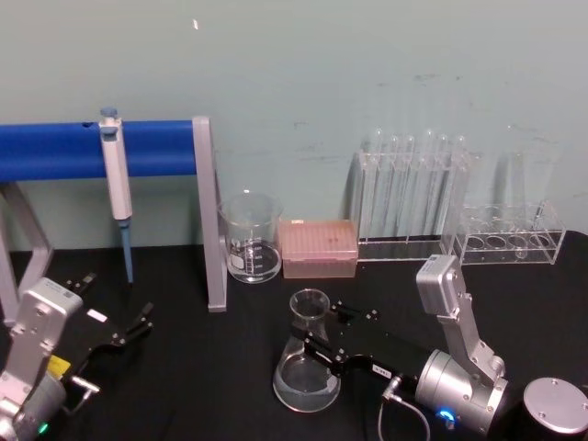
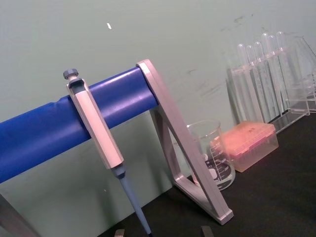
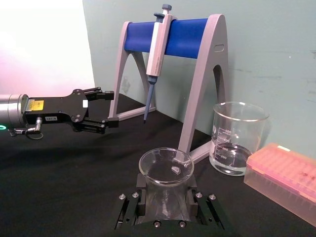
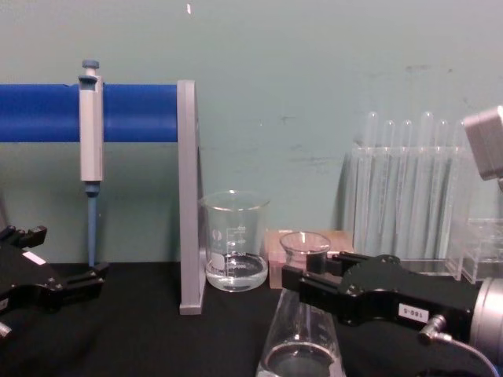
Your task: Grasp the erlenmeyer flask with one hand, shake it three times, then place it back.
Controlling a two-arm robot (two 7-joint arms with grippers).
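Right hand (image 1: 317,343): fingers straddling neck of erlenmeyer flask (image 1: 307,367), apparently closed on it for the shake, base resting on worktop (image 1: 184,367)

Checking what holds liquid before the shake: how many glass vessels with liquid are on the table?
2: the erlenmeyer flask at the front, between the right gripper fingers, and the beaker behind it by the pipette stand.

Laboratory bench setting. Black tabletop (image 1: 184,367) against a pale green wall, carrying a pipette (image 1: 115,188) hung on a blue-barred stand (image 1: 209,220), a glass beaker (image 1: 250,237), a pink tip box (image 1: 318,248), and clear racks of test tubes (image 1: 413,188).
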